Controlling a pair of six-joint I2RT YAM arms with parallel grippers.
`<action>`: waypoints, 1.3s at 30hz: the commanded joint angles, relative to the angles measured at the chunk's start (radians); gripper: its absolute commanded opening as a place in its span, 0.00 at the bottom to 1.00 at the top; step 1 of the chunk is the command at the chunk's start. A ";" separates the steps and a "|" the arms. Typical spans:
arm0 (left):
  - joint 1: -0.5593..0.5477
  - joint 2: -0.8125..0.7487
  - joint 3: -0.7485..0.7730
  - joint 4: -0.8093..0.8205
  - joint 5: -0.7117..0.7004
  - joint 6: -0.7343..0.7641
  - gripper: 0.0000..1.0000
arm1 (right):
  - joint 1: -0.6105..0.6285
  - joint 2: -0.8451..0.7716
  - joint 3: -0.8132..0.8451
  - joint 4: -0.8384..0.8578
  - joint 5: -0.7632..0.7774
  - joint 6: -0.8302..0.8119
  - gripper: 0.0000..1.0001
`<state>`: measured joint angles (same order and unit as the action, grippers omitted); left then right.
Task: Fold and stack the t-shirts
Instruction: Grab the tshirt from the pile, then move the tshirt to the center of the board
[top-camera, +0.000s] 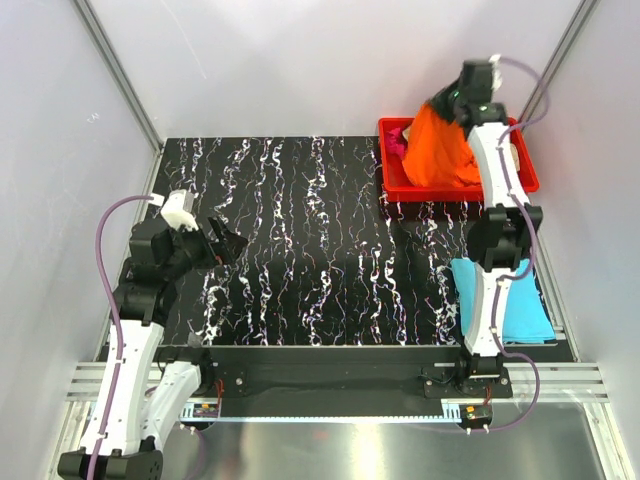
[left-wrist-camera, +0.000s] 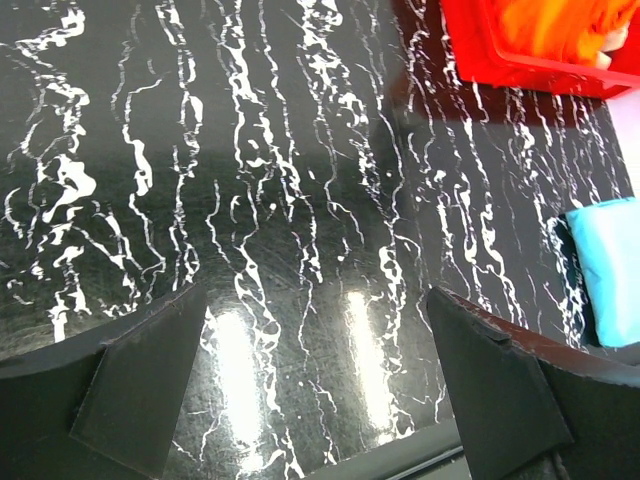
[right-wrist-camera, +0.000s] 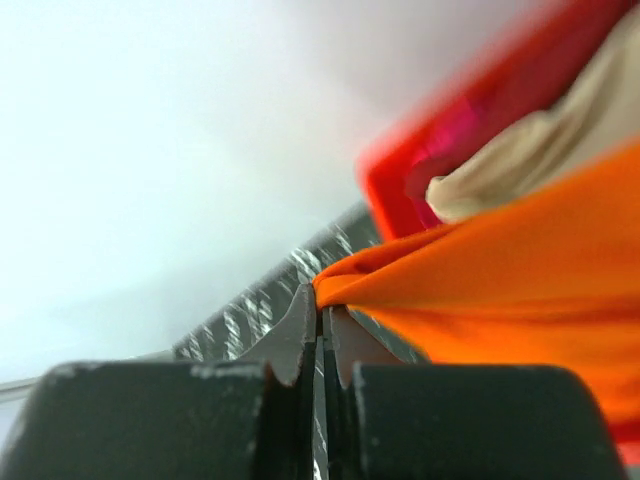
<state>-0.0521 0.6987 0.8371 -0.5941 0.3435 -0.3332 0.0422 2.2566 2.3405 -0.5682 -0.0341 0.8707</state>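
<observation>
While left hand (top-camera: 225, 243) gapes — right hand (right-wrist-camera: 320, 300) pinches orange t-shirt (right-wrist-camera: 520, 270) | over red bin (top-camera: 395, 185)

The bin (top-camera: 395, 188) sits on the far right corner of the worktop (top-camera: 300, 250). Above it the right pincer (right-wrist-camera: 320, 315) pinches the raised t-shirt (top-camera: 440, 150), whose lower part rests in the bin. Another t-shirt (top-camera: 397, 143) lies at the bin's left end. The folded t-shirt (top-camera: 525, 305) lies at the worktop's near right, before the bin. The left pincer (top-camera: 230, 243) hangs over the worktop's left side, jaws apart.
</observation>
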 joint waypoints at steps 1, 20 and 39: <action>-0.018 -0.022 0.000 0.042 0.035 -0.013 0.99 | -0.011 -0.192 0.214 0.100 0.022 -0.175 0.00; -0.026 -0.119 0.220 -0.239 -0.213 -0.032 0.99 | 0.491 -0.671 -0.275 0.269 -0.414 -0.030 0.25; -0.412 0.529 0.264 -0.090 -0.181 -0.078 0.86 | 0.526 -0.970 -1.475 0.057 -0.240 -0.151 0.72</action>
<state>-0.3672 1.0992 1.0275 -0.7818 0.2096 -0.4469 0.5846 1.2671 0.8951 -0.6025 -0.2966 0.6994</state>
